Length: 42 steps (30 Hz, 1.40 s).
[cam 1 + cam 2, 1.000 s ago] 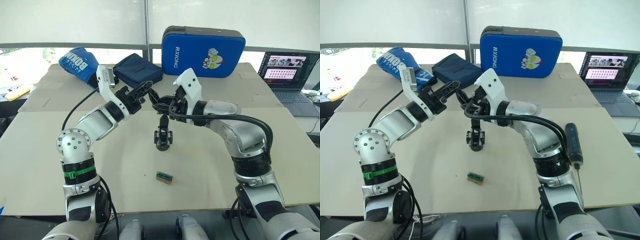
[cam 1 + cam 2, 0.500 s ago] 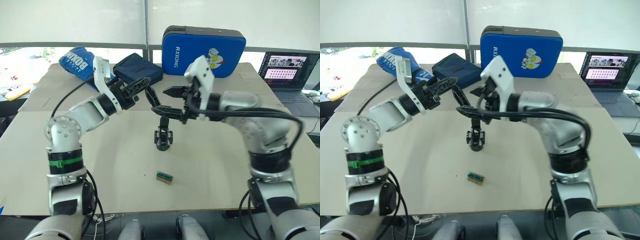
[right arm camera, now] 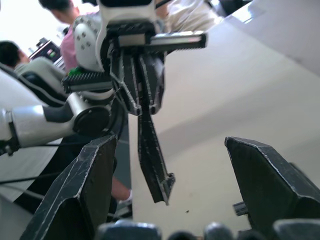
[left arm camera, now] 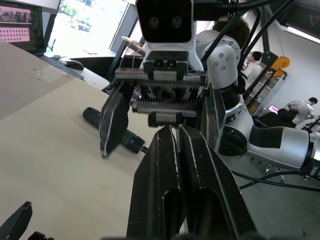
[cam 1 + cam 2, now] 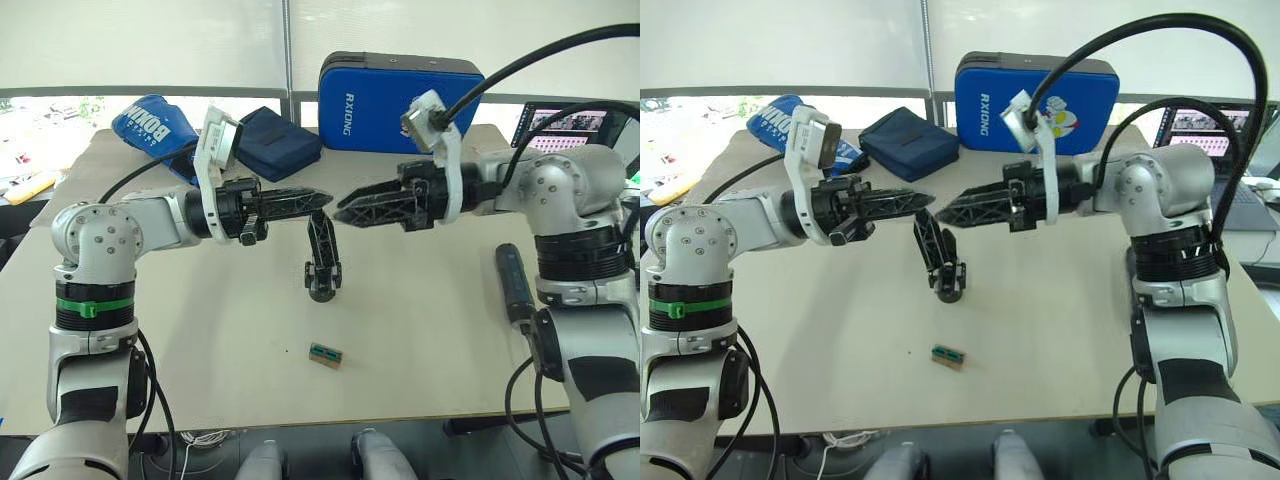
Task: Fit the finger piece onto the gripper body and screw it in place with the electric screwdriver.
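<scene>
Left gripper (image 5: pixel 322 198), fingers pressed together, faces the spread right gripper (image 4: pixel 162 117); mid-frame, the left wrist view shows the electric screwdriver (image 4: pixel 112 131).

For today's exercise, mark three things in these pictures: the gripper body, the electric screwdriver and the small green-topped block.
gripper body (image 5: pixel 322 283): left eye view, on its round base.
electric screwdriver (image 5: pixel 513 283): left eye view, on the dark handle lying on the table.
green-topped block (image 5: pixel 947 355): right eye view, on its green top.

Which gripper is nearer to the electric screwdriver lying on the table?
The right. The right gripper hangs above the table toward the middle, its arm passing over the electric screwdriver; the left gripper is farther, beyond the right one.
</scene>
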Each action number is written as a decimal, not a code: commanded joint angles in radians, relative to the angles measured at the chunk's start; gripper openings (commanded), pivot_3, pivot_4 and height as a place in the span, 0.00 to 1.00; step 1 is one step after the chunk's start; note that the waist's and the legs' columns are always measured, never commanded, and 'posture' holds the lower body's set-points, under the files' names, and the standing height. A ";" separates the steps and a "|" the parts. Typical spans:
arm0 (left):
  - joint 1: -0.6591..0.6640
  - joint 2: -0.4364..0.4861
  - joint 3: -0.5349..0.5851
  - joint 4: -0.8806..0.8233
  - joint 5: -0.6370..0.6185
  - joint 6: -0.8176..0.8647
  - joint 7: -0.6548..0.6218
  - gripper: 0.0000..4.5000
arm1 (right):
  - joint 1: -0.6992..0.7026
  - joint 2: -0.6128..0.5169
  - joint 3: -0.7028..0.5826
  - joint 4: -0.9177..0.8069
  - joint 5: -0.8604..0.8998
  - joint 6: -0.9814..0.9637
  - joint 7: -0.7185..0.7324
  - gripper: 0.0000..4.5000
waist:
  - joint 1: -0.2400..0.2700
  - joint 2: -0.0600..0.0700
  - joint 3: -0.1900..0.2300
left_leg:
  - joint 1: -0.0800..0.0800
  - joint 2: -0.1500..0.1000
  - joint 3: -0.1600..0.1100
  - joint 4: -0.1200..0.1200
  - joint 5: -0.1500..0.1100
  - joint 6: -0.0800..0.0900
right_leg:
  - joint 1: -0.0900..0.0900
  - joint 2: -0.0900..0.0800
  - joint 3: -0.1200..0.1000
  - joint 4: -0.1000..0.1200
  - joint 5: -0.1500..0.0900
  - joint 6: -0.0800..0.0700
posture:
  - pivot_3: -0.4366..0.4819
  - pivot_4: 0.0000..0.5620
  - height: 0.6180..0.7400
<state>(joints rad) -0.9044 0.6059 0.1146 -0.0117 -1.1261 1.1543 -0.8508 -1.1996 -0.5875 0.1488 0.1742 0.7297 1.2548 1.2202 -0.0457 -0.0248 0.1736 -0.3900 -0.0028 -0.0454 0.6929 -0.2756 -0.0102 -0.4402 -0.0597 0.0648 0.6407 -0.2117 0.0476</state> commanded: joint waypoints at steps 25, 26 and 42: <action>0.013 0.025 0.051 -0.045 0.028 -0.013 -0.024 0.00 | 0.001 0.031 0.067 -0.052 -0.038 -0.088 0.080 0.54 | 0.001 0.000 0.000 | -0.001 0.000 -0.005 0.000 0.000 0.000 | -0.002 0.000 0.000 0.001 0.000 0.000 | 0.48 0.27 1.00; 0.012 0.026 0.048 -0.043 0.032 -0.015 -0.025 0.00 | 0.003 0.025 0.074 -0.049 -0.049 -0.100 0.085 0.61 | 0.001 0.000 0.000 | -0.001 0.000 -0.005 0.000 0.000 0.000 | -0.002 0.000 0.000 0.001 0.000 0.000 | 0.48 0.27 1.00; -0.019 0.028 0.006 -0.007 0.122 -0.062 -0.068 0.00 | -0.028 0.066 0.085 0.021 -0.089 -0.106 0.083 0.11 | 0.002 0.000 0.000 | -0.001 0.000 -0.004 0.000 0.000 0.000 | -0.002 -0.001 0.000 0.001 0.000 0.000 | 0.48 0.27 1.00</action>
<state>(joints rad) -0.8974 0.6216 0.1181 -0.0138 -1.0288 1.1279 -0.9074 -1.2055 -0.5271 0.2321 0.2130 0.6386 1.1695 1.2973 -0.0440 -0.0247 0.1737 -0.3912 -0.0031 -0.0497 0.6931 -0.2755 -0.0103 -0.4422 -0.0604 0.0648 0.6417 -0.2116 0.0477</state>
